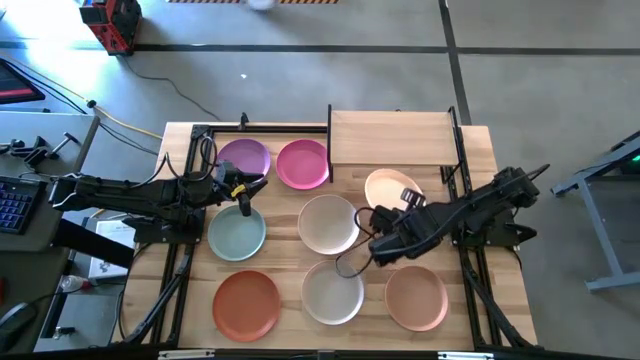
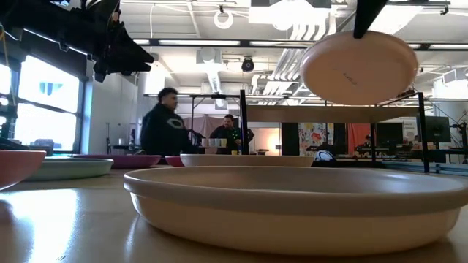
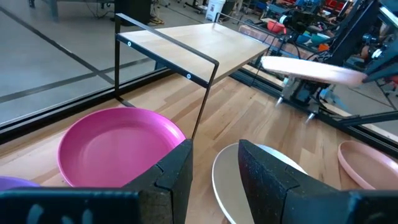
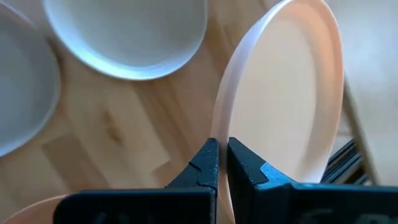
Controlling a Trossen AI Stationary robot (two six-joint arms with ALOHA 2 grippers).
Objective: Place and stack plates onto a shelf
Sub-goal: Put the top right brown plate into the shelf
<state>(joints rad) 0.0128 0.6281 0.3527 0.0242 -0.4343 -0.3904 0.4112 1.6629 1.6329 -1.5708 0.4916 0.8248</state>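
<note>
My right gripper is shut on a peach plate, which hangs in the air just in front of the shelf, a light-wood board on a black frame. The low view shows this plate higher than the shelf board. The shelf top is bare. My left gripper stands open above the table between the purple plate and the mint plate, with nothing between its fingers. The magenta plate lies flat next to the shelf's left post. My right gripper pinches the peach plate's rim between its two fingers, one on the inner face and one on the underside. The fingers slant down from the table's near right side. The plate is lifted clear of the table and tilted, with its hollow side facing up.
Other plates lie flat on the table: cream, off-white, peach and orange-red. The shelf's black posts stand between the magenta plate and the shelf. People move in the room beyond the table.
</note>
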